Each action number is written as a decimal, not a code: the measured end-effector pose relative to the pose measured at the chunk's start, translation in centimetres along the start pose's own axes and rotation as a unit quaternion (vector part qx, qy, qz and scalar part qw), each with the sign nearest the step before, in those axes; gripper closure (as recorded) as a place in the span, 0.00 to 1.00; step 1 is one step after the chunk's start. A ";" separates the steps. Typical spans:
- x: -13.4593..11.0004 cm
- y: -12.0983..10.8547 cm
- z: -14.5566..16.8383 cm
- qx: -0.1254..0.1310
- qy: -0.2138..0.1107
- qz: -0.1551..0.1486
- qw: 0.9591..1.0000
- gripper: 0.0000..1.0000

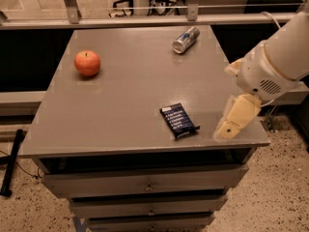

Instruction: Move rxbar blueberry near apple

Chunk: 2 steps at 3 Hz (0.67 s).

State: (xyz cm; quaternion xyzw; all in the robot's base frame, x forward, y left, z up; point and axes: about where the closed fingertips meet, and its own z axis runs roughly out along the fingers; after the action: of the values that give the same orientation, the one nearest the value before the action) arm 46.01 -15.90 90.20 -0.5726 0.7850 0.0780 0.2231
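Observation:
The rxbar blueberry (179,120), a flat dark navy wrapper with white text, lies on the grey table (125,100) near its front right. The red-orange apple (87,63) sits upright at the table's left, far from the bar. My gripper (228,128), cream-coloured at the end of the white arm (277,57), hangs over the table's front right corner, a short way right of the bar and not touching it.
A silver-and-blue drink can (186,39) lies on its side at the table's back right. The table has drawers (147,185) below its front edge. A railing (145,18) runs behind the table. A black bar (12,161) leans on the floor at the left.

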 end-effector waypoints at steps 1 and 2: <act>-1.6 0.5 3.3 -0.022 -0.036 0.011 0.999 0.00; -3.1 1.9 5.3 -0.039 -0.058 0.007 0.998 0.00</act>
State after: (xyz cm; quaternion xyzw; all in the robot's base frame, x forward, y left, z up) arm 46.41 -10.62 86.56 -0.5698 0.7712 0.1430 0.2453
